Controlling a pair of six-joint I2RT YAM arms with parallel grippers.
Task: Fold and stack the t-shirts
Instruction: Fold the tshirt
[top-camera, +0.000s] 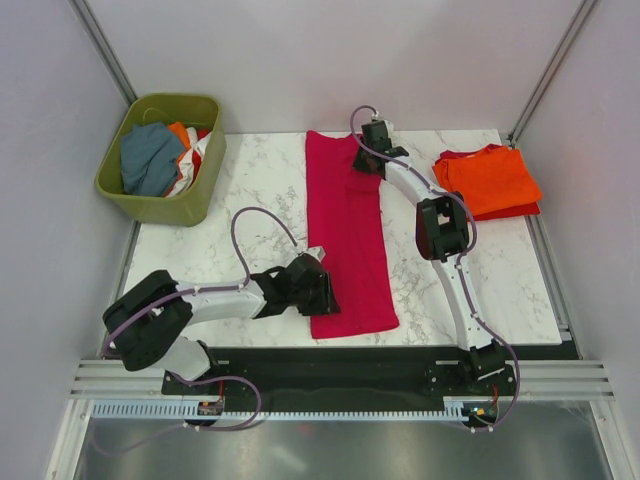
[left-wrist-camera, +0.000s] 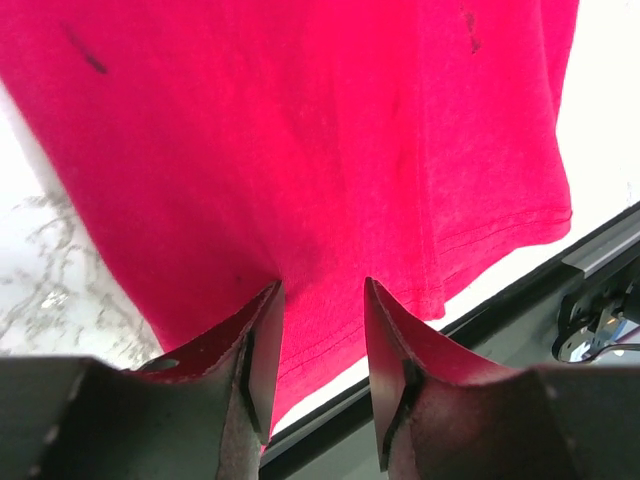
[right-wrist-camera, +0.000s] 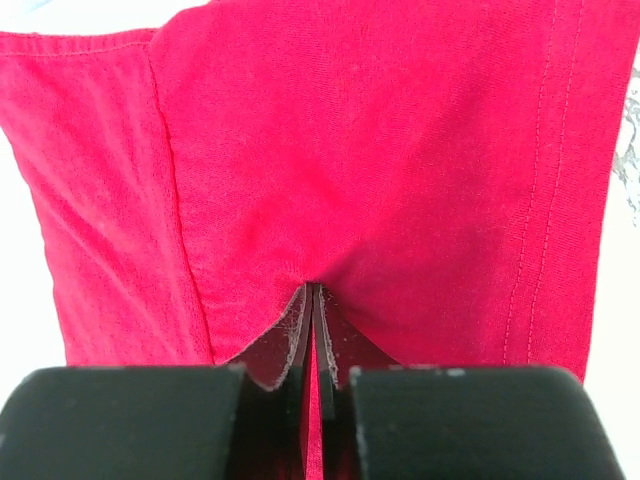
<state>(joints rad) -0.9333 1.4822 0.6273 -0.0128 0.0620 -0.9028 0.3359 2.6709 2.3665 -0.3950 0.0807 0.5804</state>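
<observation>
Magenta t-shirt (top-camera: 345, 235) lies in a long strip on the surface (top-camera: 260, 190), crosswise folds not yet made | right pincer (right-wrist-camera: 313, 290) clamps its far end; left pincer (left-wrist-camera: 320, 285) parted over near hem, contact unclear | orange t-shirt (top-camera: 492, 178) stacked on red t-shirt (top-camera: 452, 155), far right | basket (top-camera: 205, 185) holds more.

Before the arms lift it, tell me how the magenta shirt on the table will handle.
Probably floppy: the magenta shirt lies flat and puckers where the right gripper pinches it, so it would likely sag. The thin cloth looks light. On the smooth marble table, a push would likely bunch it.
</observation>
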